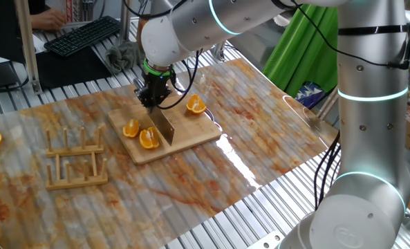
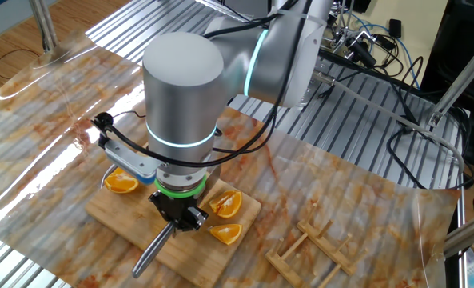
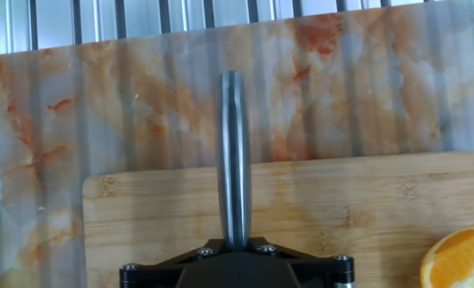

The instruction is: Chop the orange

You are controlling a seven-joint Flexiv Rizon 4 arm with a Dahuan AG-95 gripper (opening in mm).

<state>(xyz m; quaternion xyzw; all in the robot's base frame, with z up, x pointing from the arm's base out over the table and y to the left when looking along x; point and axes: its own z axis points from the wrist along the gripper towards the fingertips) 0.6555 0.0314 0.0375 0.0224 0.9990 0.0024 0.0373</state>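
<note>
Gripper (image 1: pixel 154 99): clamped shut on knife (image 1: pixel 164 128), centre frame.
Orange (image 1: pixel 141 133): two wedges on board (image 1: pixel 191 135), beside blade.
Risk: loose wedges likely skid under the blade; handle may twist in grip.

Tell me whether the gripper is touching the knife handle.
Touching. In the hand view the gripper is shut on the knife handle, which runs straight out from between the jaws with no gap; the other fixed view shows the same grip above the wooden board.

Four orange pieces (image 1: pixel 149 138) (three on the board (image 1: pixel 191 138)), one knife (image 1: pixel 164 128), one wooden rack (image 1: pixel 75 160).
</note>
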